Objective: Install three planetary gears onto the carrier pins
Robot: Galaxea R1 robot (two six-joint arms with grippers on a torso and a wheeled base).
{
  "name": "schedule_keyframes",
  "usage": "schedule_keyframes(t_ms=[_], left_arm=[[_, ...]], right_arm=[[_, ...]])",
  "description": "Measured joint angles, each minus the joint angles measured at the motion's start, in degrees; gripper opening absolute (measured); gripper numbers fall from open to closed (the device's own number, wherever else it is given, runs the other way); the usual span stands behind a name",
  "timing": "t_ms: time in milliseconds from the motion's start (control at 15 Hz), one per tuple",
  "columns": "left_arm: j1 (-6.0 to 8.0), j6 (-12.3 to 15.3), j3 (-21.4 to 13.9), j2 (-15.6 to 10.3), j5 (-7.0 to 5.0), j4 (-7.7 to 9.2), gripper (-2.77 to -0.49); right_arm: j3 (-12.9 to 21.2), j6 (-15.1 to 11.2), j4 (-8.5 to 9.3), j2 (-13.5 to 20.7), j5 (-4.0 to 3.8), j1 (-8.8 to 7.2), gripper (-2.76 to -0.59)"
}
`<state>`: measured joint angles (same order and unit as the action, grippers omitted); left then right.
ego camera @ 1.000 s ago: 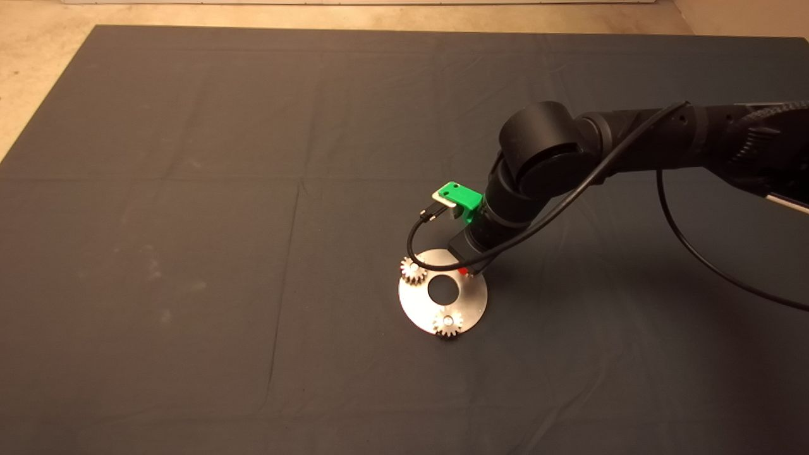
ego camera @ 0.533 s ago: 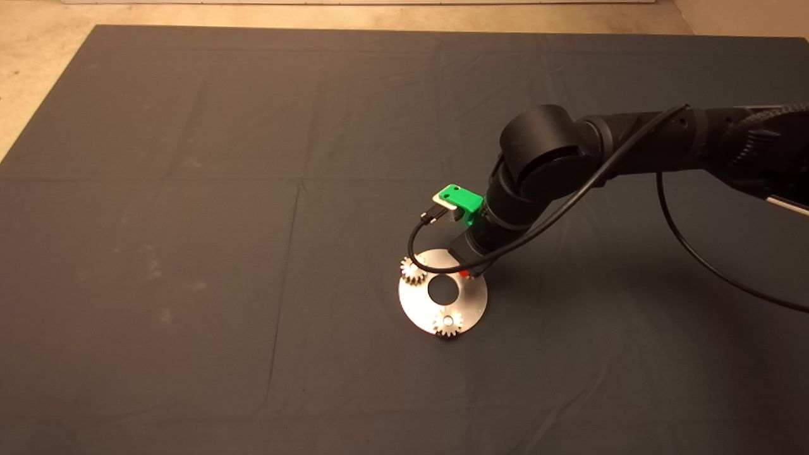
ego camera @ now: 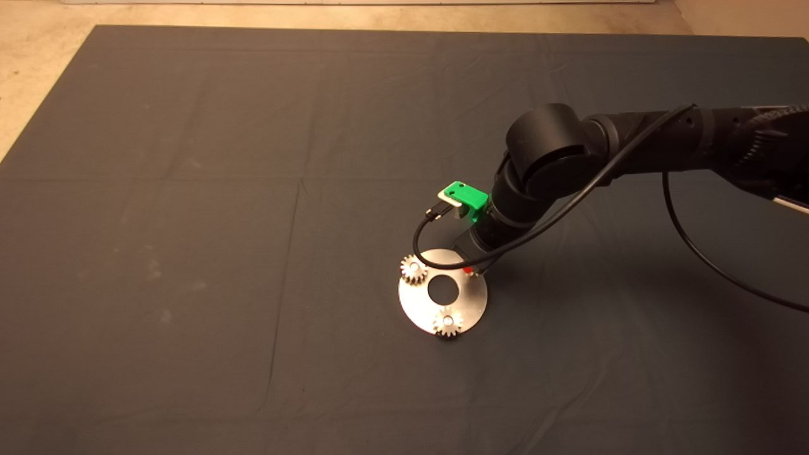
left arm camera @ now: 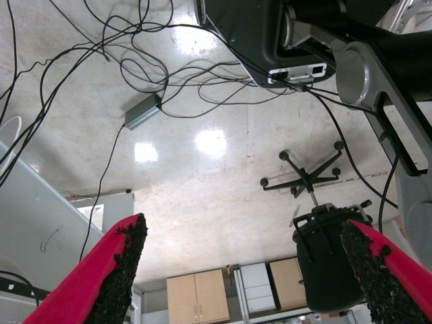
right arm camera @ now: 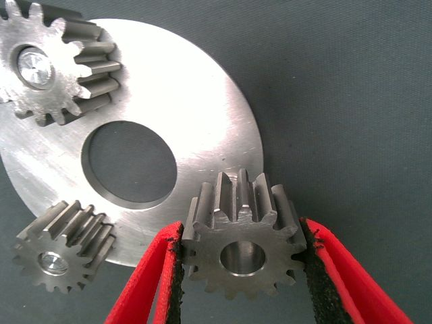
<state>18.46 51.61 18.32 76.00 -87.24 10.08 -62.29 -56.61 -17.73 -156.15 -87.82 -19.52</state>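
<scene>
Two small silvery toothed steel gears (ego camera: 413, 270) (ego camera: 447, 323) sit on pins of the shiny round holed disc (ego camera: 471, 297); a third gear (right arm camera: 241, 251) hangs tilted above its rim.

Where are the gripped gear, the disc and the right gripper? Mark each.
gripped gear (right arm camera: 243, 255): right wrist view, face beside its bore.
disc (right arm camera: 202, 128): right wrist view, bare shiny face.
right gripper (right arm camera: 241, 280): right wrist view, midway between its red fingers.

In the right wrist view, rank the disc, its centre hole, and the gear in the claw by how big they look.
Largest to smallest, as they look:
1. The disc.
2. The gear held in the right claw, probably enlarged by being near the camera.
3. The centre hole, close enough to the gear that this order is unsure.
</scene>
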Motion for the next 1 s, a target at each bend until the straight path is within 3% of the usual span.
schedule_keyframes(t_ms=[1000], left_arm=[[0.0, -0.02, 0.0, 0.0, 0.0, 0.0, -1.22]], right_arm=[[0.63, 0.02, -0.51, -0.02, -0.1, 0.95, -2.32]])
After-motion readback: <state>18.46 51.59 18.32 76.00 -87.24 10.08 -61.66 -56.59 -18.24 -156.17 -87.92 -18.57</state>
